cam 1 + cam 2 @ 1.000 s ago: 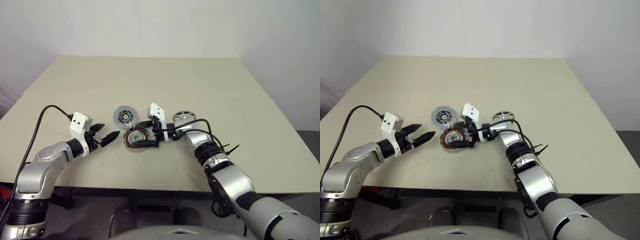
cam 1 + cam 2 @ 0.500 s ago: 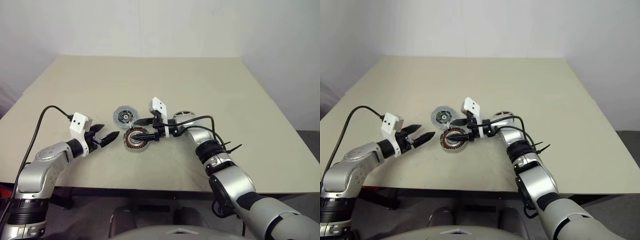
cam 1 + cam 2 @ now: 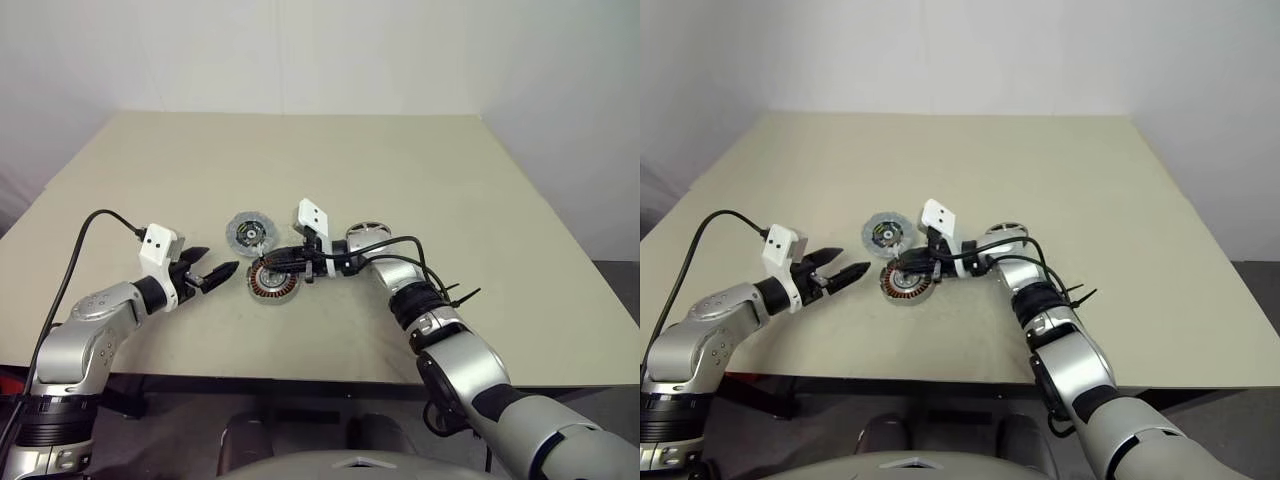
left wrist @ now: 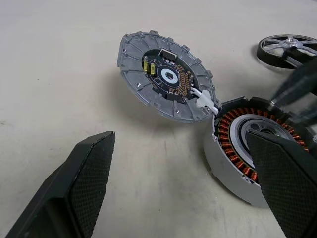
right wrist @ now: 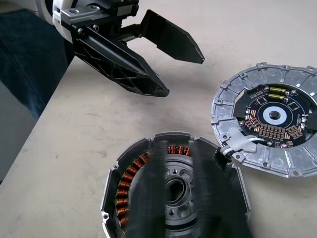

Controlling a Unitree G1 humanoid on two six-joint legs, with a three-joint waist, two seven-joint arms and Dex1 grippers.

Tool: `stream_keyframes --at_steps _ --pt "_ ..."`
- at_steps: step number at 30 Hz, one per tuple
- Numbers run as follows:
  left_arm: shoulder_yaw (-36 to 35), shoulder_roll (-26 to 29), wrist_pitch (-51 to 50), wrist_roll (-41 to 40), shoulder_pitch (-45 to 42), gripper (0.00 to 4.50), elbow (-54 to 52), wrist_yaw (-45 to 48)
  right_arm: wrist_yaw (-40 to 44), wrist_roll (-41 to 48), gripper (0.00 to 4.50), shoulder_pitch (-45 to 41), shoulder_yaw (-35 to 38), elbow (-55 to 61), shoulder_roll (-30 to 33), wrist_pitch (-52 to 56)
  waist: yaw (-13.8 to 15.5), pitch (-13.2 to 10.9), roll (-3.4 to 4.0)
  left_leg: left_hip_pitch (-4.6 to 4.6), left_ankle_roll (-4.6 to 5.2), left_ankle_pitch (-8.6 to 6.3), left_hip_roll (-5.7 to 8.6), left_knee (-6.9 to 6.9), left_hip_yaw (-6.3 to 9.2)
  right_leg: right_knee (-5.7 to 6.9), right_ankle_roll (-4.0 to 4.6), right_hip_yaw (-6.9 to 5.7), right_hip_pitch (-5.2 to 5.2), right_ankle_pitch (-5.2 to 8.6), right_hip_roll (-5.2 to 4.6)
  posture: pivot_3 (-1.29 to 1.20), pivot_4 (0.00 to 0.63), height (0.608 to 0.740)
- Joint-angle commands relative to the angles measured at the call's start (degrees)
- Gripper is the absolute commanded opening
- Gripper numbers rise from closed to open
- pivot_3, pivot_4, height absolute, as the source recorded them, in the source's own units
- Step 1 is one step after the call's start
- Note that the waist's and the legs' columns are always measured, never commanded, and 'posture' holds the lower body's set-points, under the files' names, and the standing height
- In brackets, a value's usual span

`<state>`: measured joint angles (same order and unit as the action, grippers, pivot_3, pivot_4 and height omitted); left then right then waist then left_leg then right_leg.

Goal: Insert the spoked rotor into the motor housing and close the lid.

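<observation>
The motor housing [image 3: 272,280] is lying flat on the beige counter [image 3: 480,200], a little toward the near edge from the middle. Its ring of copper windings is showing around the silver centre. The lid [image 3: 248,231] is lying just beside it at about 11 o'clock; in the left wrist view a small white piece at the lid's edge is reaching the housing's rim. The lid's inner face, with a dark centre and small parts, is turned up. The spoked rotor [image 3: 368,234] is resting on the counter at about 2 o'clock from the housing, partly hidden behind the right arm.

The right tool [image 3: 268,263] is reaching in from 3 o'clock and is standing over the housing, with its two black fingers closing, still a little apart, and nothing between them. The left tool [image 3: 214,268] is hovering at 9 o'clock from the housing, near it but apart, with its fingers spread wide and empty, pointing toward the housing.
</observation>
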<state>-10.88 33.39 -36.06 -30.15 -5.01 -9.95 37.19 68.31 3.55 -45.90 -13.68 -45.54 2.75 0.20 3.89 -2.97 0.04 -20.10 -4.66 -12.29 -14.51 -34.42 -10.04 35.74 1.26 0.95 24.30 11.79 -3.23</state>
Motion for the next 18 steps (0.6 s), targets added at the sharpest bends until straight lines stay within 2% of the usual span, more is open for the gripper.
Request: stream_keyframes --at_steps 1,6,18 --pt "-0.8 0.1 1.1 0.1 -0.8 4.50 -1.0 0.2 0.5 0.0 0.02 -1.3 -0.5 1.6 -0.4 -0.8 0.0 0.0 0.00 0.00 0.00 0.00 0.00 0.00 0.00 0.00 0.00 0.00 0.00 0.00 0.00 0.00 0.000 0.740" --pt "-0.9 0.1 1.1 0.0 -0.7 4.50 -1.2 0.1 0.7 0.1 0.02 -0.9 -1.3 3.0 -0.6 -0.4 0.0 0.0 0.00 0.00 0.00 0.00 0.00 0.00 0.00 0.00 0.00 0.00 0.00 0.00 0.00 0.00 0.000 0.740" --pt "-0.6 0.1 1.0 0.1 -0.9 4.50 -1.2 0.2 -3.8 -3.3 0.02 -1.8 -1.5 -6.9 -1.8 -4.3 0.0 0.0 0.00 0.02 -0.02 0.01 0.00 0.01 0.00 0.01 0.00 0.00 0.00 0.00 0.00 0.00 0.000 0.740"
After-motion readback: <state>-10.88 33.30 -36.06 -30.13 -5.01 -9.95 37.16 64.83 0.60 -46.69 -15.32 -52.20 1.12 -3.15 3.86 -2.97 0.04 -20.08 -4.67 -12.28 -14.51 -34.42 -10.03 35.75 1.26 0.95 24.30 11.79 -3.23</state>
